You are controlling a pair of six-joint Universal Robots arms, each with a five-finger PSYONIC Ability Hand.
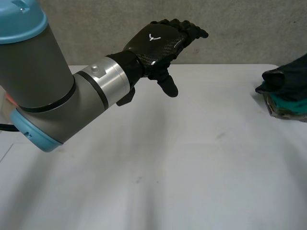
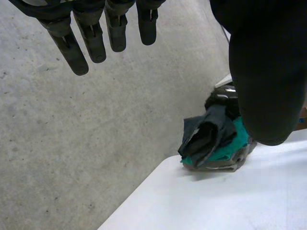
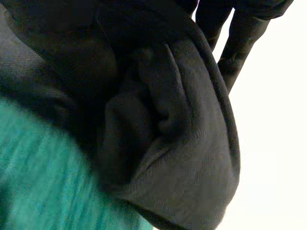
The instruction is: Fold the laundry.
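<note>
- The left hand (image 1: 160, 43) hovers over the table (image 1: 192, 158) in the upper middle of the head view. Its fingers (image 2: 93, 43) are straight and spread, holding nothing.
- The laundry pile (image 1: 288, 88) sits bunched at the right edge of the frame, near the table's far corner, well apart from that hand.
- The right hand (image 3: 240, 43) is right against a dark garment (image 3: 182, 143) lying over teal cloth (image 3: 43, 177); I cannot tell whether it grips.
- Step, as I judge it: laying a folded dark garment on the pile. Next, it must be left there and the right hand drawn back.

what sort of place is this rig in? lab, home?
Probably a lab or workshop test bench, not a home: bare white table, rough concrete floor beyond it, one laundry pile at the table's edge.
</note>
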